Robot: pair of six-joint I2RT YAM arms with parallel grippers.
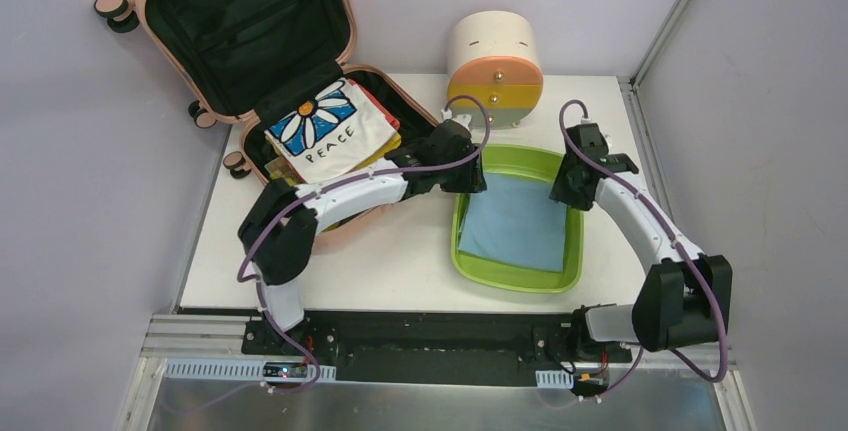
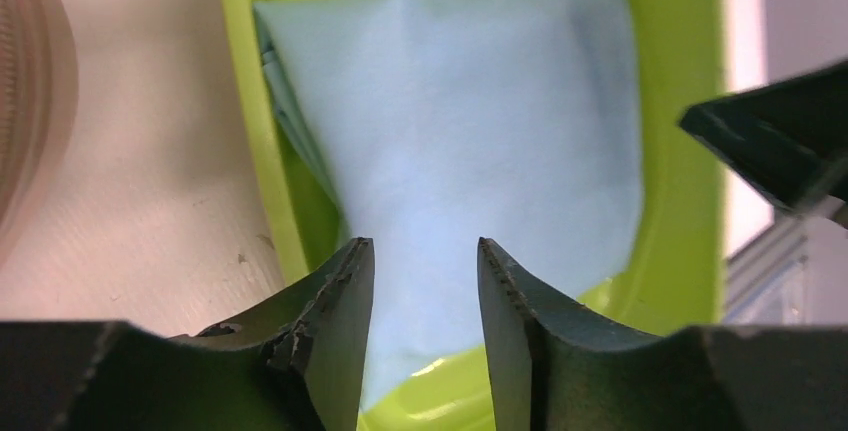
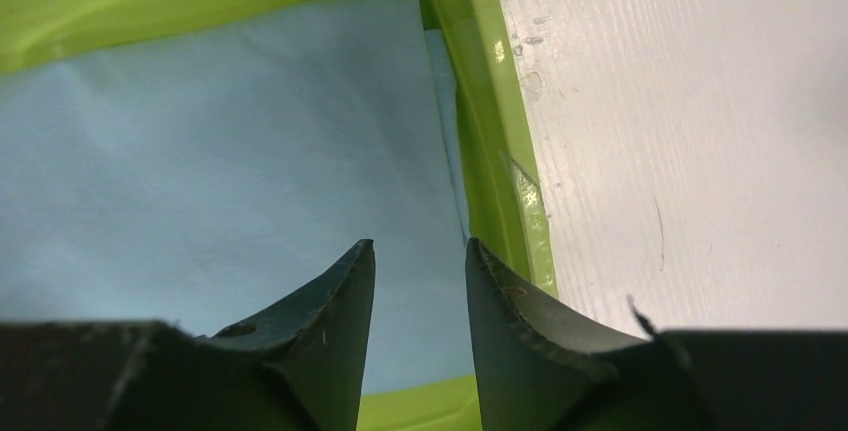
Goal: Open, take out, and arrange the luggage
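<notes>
The peach-pink luggage (image 1: 250, 31) lies open at the back left, lid raised and black lining showing. A folded white shirt with a daisy and "PEACE" (image 1: 325, 131) tops the clothes stacked in its lower half. A light blue folded cloth (image 1: 515, 221) lies flat in the lime-green tray (image 1: 520, 279). My left gripper (image 1: 472, 179) hovers over the tray's far left corner, and my right gripper (image 1: 565, 191) over its far right corner. In the wrist views the left gripper (image 2: 420, 246) and right gripper (image 3: 418, 244) are both open over the blue cloth (image 2: 460, 121), with nothing between their fingers.
A cream round drawer unit (image 1: 495, 66) with orange, yellow and grey drawers stands behind the tray. The luggage's ribbed shell (image 2: 20, 101) lies close to the tray's left rim (image 2: 250, 131). White table (image 3: 680, 131) borders the tray's right rim (image 3: 500, 151).
</notes>
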